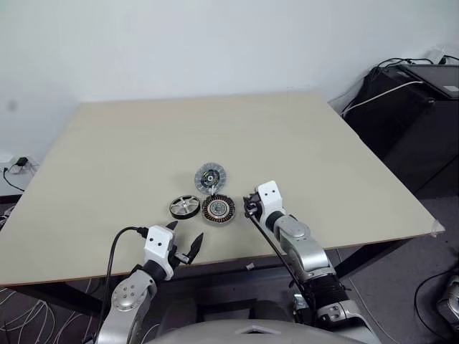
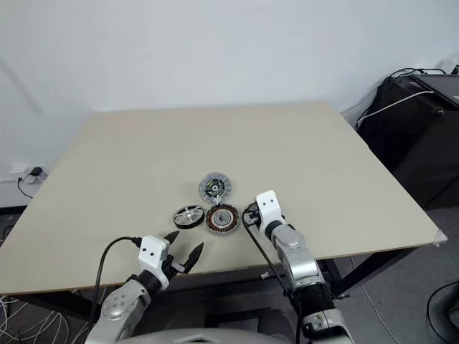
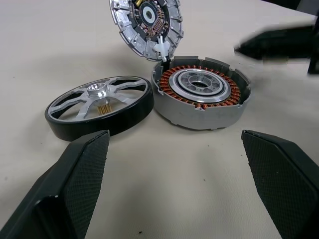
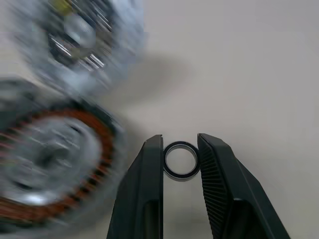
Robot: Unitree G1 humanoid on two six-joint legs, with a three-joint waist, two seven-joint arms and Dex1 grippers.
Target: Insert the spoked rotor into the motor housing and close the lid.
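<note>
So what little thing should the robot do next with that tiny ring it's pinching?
Probably carry the small ring over the motor housing and lower it onto the silver centre. The right end effector grips the ring beside the housing, whose copper windings lie open. The spoked rotor and lid rest untouched on the table.

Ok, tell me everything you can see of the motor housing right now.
The motor housing is a round, shallow grey metal cup lying flat and open-side up on the table. Inside, a ring of copper-orange windings surrounds a silver centre with a bearing-like hub. Its wall is notched along the rim. The spoked rotor lies right beside it; whether they touch I cannot tell. The lid leans tilted behind it, meeting its rim at a small white piece. Nothing is inserted yet.
</note>
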